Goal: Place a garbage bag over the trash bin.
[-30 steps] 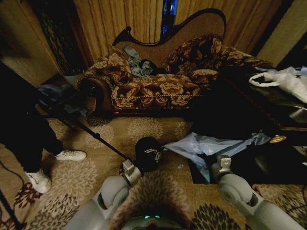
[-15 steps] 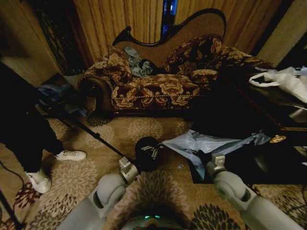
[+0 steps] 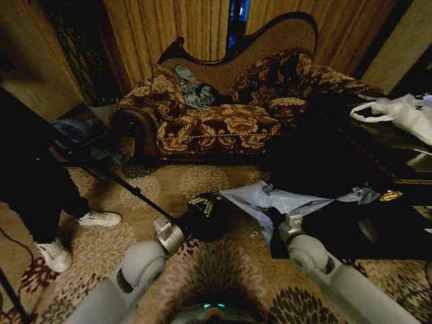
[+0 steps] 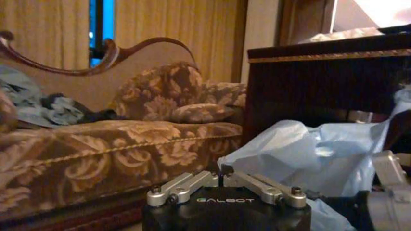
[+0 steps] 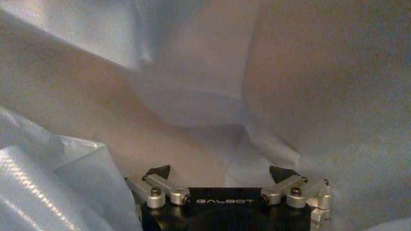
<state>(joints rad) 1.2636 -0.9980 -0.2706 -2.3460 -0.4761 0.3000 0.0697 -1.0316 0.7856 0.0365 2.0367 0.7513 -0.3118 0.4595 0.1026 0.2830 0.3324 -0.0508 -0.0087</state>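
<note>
The trash bin (image 3: pixel 208 219), small, round and black, stands on the patterned carpet in front of me. My left gripper (image 3: pixel 200 202) is in the air above the bin; in the left wrist view its fingers (image 4: pixel 220 171) are shut tip to tip with a corner of the garbage bag pinched between them. The light blue garbage bag (image 3: pixel 270 199) hangs in the air from the left gripper, just right of the bin, and shows as a wrinkled mass (image 4: pixel 301 149) ahead of the left gripper. My right gripper (image 3: pixel 275 217) is pushed into the near edge of the bag, open (image 5: pixel 220 172), with blue film (image 5: pixel 205 86) all around it.
A floral sofa (image 3: pixel 216 121) stands behind. A dark wooden table (image 3: pixel 378 155) on the right carries a white handled bag (image 3: pixel 405 111). A person's legs in white sneakers (image 3: pixel 100 218) stand at the left, and a black tripod leg (image 3: pixel 128 189) slants across the carpet toward the bin.
Both arms have shifted left. The left gripper has moved slightly left and up above the bin. The bag's near edge has been drawn closer to the bin.
</note>
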